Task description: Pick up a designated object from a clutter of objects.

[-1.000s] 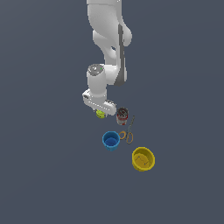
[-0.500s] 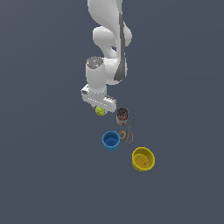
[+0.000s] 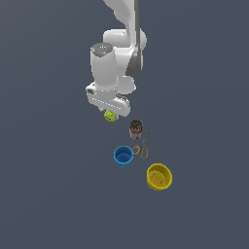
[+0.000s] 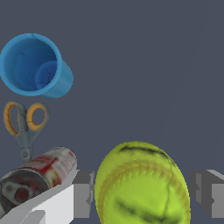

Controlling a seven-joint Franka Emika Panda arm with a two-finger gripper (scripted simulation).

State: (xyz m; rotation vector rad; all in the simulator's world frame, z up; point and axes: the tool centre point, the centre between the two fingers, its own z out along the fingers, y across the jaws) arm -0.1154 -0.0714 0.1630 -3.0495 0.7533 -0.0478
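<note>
The yellow-green tennis ball [image 3: 110,116] sits between my gripper's [image 3: 111,112] fingers, under the white hand, held above the floor. In the wrist view the ball [image 4: 142,183] fills the gap between the two grey fingers [image 4: 83,194], which press on both its sides; the gripper [image 4: 143,194] is shut on it. The rest of the clutter lies below: a dark-topped can [image 3: 136,129], orange-handled scissors [image 3: 142,147], a blue cup [image 3: 123,156] and a yellow bowl [image 3: 159,176].
In the wrist view the can [image 4: 37,175] lies close beside one finger, with the scissors [image 4: 24,124] and the blue cup [image 4: 35,65] further off. The floor around them is plain dark grey.
The gripper has risen with the ball held in it, away from the can. The other objects have not moved.
</note>
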